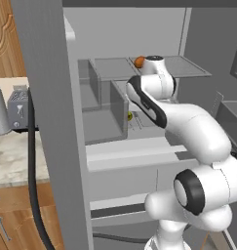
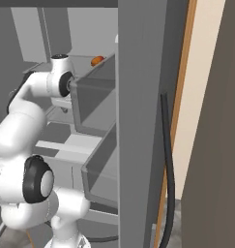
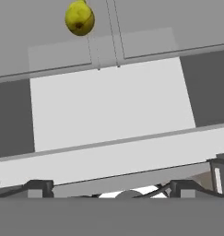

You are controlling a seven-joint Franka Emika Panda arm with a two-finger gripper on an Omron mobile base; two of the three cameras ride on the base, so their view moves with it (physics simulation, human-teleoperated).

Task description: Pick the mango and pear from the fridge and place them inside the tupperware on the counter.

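Hand view puts the pear [image 3: 79,18] near the front edge of a fridge [image 1: 51,122] shelf, well ahead of my gripper [image 3: 111,188], whose two dark tips stand spread wide at the bottom with nothing between them. From the left base view I see one pear [image 1: 130,116] as a small yellow-green spot on the middle shelf, half hidden behind the edge of a bin, and one mango [image 1: 139,62] on the upper shelf, near its front edge, just beside the wrist. The right base view confirms the mango [image 2: 96,61] up there. So I count two fruits, both in the fridge, neither picked yet; I judge the task barely begun. I also count one toaster [image 1: 18,108] on the counter [image 1: 12,156] to the left; I cannot find the tupperware. What worries me: the pear is round and may roll toward the back if a finger nudges it before both close. The arm is folded tight between shelves, so a careless lift could knock the upper shelf or brush the mango off its edge. Swinging out, the elbow could clip the open door.
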